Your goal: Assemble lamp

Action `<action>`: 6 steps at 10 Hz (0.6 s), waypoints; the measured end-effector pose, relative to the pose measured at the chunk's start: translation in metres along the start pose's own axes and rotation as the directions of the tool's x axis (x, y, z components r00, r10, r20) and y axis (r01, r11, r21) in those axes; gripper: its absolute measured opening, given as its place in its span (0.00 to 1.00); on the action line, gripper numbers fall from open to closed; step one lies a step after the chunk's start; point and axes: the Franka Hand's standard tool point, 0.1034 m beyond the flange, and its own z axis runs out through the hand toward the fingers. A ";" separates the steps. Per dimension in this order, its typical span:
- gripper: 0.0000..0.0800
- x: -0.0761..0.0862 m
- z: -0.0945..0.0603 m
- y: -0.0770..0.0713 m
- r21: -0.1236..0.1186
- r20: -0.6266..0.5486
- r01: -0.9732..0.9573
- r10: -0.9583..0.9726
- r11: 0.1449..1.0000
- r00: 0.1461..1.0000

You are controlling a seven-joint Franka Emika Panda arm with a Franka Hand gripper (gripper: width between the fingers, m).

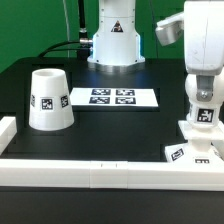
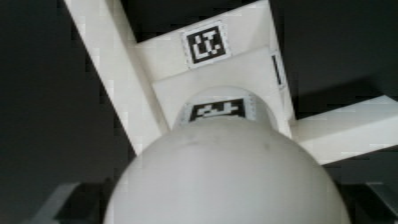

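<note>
At the exterior view's left, on the black table (image 1: 110, 125): lamp shade (image 1: 50, 100), white truncated cone, standing upright with the wide end down, one square tag facing the camera, well apart from the other lamp parts. Along the near edge and the left side: white border rail (image 1: 90, 172).

Centre, farther back: marker board (image 1: 112, 97), flat on the table, four tags showing. Behind it, at the far edge: robot pedestal (image 1: 112, 40), white.

At the exterior view's right: arm (image 1: 205, 45), reaching down vertically. Gripper (image 1: 203, 108) directly above the lamp base (image 1: 192, 145). Base white, low and blocky, near the front rail, with a tag on its near-left face.

In the wrist view: bulb (image 2: 217, 175), white, rounded, filling the foreground directly under the camera and lined up over the tagged base. Contact between bulb and base hidden. Fingers not clearly visible in either view; closed on the bulb.
</note>
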 end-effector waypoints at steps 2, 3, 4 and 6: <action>0.72 0.000 0.000 0.000 0.000 0.000 -0.028 0.028 1.000 1.000; 0.72 0.000 0.000 0.000 0.001 -0.009 -0.097 0.097 0.995 0.995; 0.72 -0.001 0.000 0.000 0.001 -0.022 -0.209 0.209 0.978 0.978; 0.72 -0.001 0.000 0.002 -0.004 -0.049 -0.411 0.411 0.912 0.910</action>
